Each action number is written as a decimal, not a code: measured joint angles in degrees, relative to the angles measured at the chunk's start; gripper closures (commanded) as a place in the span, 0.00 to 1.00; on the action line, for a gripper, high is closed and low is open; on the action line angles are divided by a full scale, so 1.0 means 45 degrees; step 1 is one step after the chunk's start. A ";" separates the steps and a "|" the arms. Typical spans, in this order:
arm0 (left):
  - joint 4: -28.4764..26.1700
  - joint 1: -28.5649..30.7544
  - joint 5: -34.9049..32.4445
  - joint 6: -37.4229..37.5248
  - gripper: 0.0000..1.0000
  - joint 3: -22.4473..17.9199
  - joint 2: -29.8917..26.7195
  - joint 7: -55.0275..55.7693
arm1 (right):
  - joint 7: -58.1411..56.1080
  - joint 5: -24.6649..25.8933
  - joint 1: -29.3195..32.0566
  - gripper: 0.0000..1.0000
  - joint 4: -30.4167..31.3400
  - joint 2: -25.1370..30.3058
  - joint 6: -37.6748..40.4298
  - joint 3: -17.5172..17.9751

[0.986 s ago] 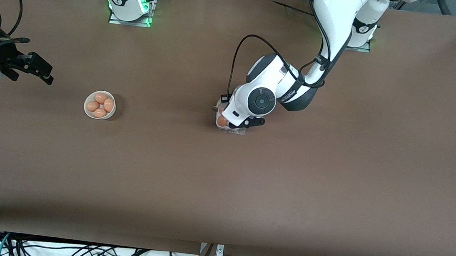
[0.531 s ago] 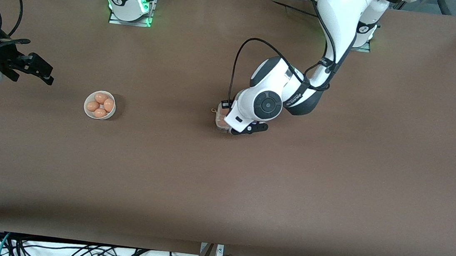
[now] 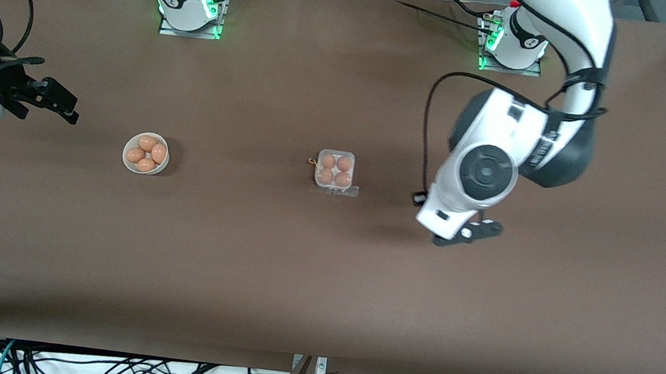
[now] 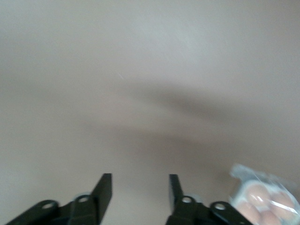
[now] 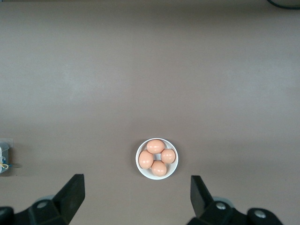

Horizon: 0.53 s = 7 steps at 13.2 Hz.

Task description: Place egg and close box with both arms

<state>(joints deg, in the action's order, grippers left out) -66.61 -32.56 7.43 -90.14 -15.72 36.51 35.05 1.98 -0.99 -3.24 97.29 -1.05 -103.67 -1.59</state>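
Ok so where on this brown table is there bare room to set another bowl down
Bare cloth lies between the round white bowl of eggs and the small clear-plastic egg box, and along the whole strip nearer the front camera. Crowded: under the left gripper, and by the right gripper at its end.

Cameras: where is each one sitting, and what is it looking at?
Front view: high across the table, facing both arms, the box and the bowl.
Left wrist view: on the left arm, looking down past the left gripper at the table; the box shows here too.
Right wrist view: on the right arm, over the bowl, past the right gripper.
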 measured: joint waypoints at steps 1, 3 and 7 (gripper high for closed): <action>0.0140 0.0289 -0.0016 -0.0012 0.09 -0.0250 -0.0178 -0.0577 | -0.0001 0.0001 0.0000 0.00 0.0001 0.0000 0.0000 0.0001; 0.0258 0.1347 -0.0026 0.0143 0.08 -0.0299 -0.0742 -0.1946 | -0.0002 0.0003 0.0002 0.00 0.0002 0.0000 0.0000 0.0000; 0.0246 0.2170 -0.0026 0.0357 0.05 -0.0288 -0.1091 -0.2848 | -0.0006 0.0004 0.0002 0.00 0.0002 -0.0001 0.0000 0.0001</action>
<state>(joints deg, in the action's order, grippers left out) -65.50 -22.80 7.32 -88.53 -17.02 31.60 22.24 1.95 -0.97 -3.23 97.30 -1.06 -103.67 -1.59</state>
